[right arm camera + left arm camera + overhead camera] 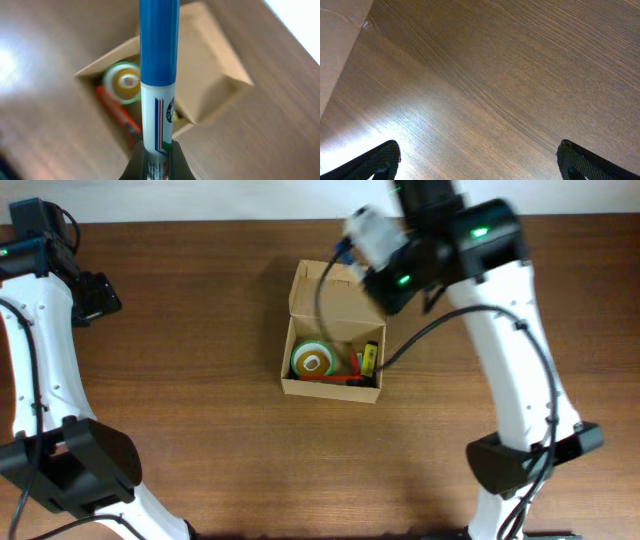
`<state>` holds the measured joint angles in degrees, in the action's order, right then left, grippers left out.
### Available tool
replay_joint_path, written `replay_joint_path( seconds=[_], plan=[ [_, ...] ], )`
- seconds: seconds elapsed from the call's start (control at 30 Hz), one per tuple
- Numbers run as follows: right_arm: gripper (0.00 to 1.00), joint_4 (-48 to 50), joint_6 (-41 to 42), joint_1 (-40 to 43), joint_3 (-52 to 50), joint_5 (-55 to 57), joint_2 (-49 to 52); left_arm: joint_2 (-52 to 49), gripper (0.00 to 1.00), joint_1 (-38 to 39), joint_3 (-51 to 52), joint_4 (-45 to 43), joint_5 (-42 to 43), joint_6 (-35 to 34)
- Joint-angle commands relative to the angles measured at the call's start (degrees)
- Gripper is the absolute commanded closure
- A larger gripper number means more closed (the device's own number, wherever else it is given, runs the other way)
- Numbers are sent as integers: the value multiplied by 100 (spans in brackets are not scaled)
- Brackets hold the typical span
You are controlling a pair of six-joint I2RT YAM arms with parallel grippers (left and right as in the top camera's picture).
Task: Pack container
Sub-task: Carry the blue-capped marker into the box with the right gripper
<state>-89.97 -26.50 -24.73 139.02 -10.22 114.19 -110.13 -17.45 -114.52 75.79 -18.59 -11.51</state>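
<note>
We see the box [331,350] near the middle of the bench [200,380], a little towards the far side. Its flap is open and leans away at the far edge. Inside, a green and yellow tape roll [313,361] lies on the left. An orange pen [332,378] lies along the near wall, and there is a yellow item [370,358] on the right that we cannot identify.

The right claw [157,161] is clamped tight on a marker [158,75]. Its fingers [177,159] pinch the white barrel near one end, so the blue cap points away from the wrist. In the wrist view the marker hangs above the box, over the open compartment and the flap, and the tape roll and orange pen show below it to the left. That view is blurred, so we cannot tell how high the marker is above the rim. From overhead, the right arm reaches in over the far right corner of the box.

The left claw [477,162] is spread wide and holds nothing. Its two fingertips [380,160] sit at opposite lower corners of the wrist view, with only bare wood grain between them. It is at the far left of the bench, well apart from the box.
</note>
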Motion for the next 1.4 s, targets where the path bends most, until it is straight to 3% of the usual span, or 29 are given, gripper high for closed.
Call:
replay_joint_path(
  seconds=[0.0, 0.37, 0.6, 0.83, 1.37],
  plan=[
    [96, -50, -632, -343, -229, 155, 186, 173, 0, -35, 26, 0, 24, 90],
    [97, 1172, -284, -841, -2424, 973, 245, 173, 0, -35, 26, 0, 24, 90],
    [96, 1987, -79, -815, -3274, 1244, 245, 173, 0, -35, 26, 0, 24, 90],
    [96, 2146, -68, -831, -3600, 1008, 330, 173, 0, -35, 26, 0, 24, 90],
    [96, 2031, -907, -876, -3799, 33, 597, 173, 0, -35, 26, 2, 24, 90]
  ],
)
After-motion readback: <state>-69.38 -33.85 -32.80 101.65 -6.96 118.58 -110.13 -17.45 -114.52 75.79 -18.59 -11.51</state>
